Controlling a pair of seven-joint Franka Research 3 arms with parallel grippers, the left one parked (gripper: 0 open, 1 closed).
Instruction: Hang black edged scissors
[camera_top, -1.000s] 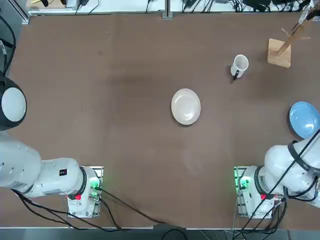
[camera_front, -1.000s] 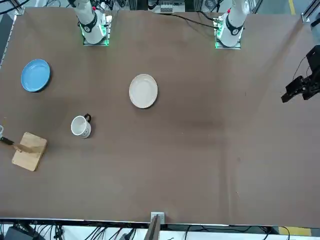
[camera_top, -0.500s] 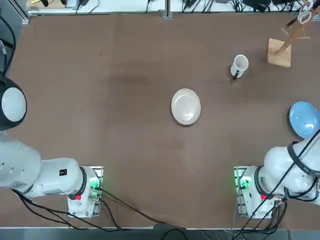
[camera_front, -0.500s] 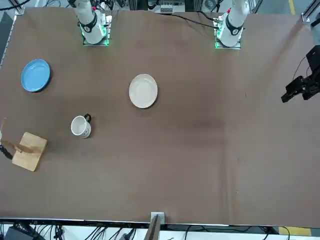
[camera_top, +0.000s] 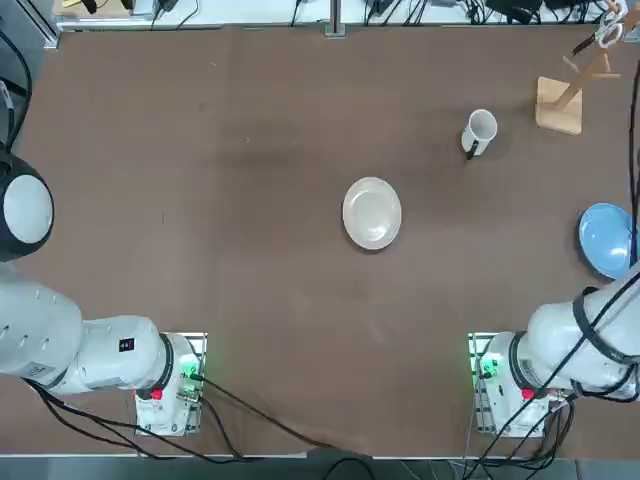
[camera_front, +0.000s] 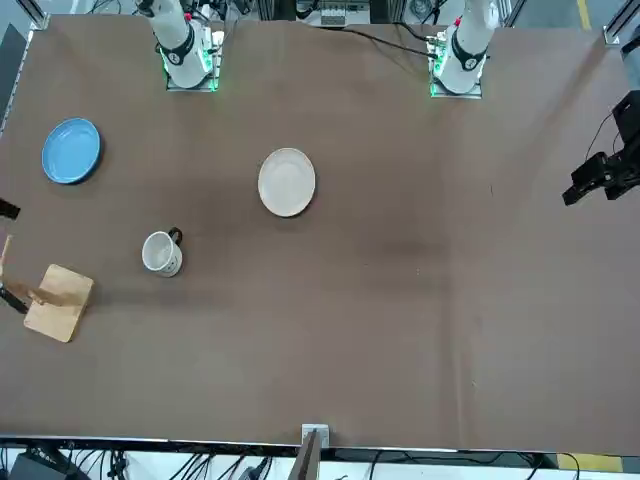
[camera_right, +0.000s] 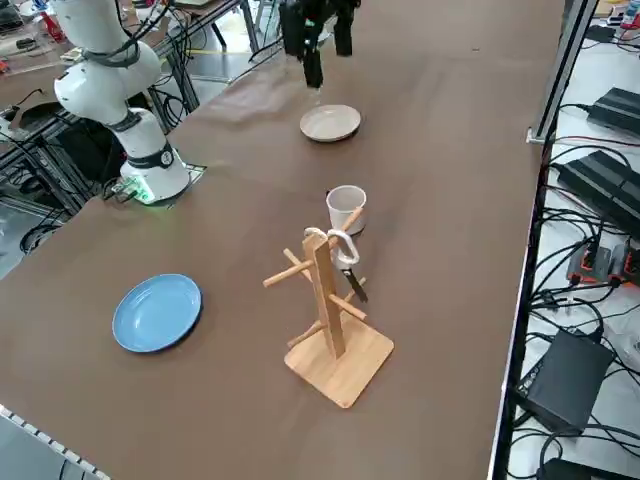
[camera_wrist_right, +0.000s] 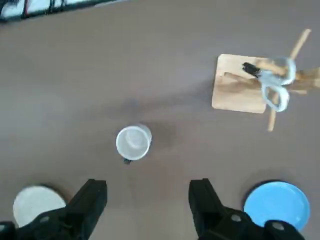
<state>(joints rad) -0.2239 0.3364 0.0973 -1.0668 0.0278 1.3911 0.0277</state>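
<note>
Two fingers of the right gripper (camera_wrist_right: 148, 187) stand wide apart, with nothing between them. Past it, the blue plate (camera_right: 157, 312) lies on the table, and farther out is the white mug (camera_right: 346, 207), well apart from the plate. Farthest from the robot's base is the wooden rack (camera_right: 345, 372); on its upper part the black edged scissors (camera_wrist_right: 272, 79) hang by a handle loop, with the blades pointing down. So I judge that the hanging is done and the release also. The next move asks only to retreat calmly, without touching the pegs, because a knock could make the scissors slip.
</note>
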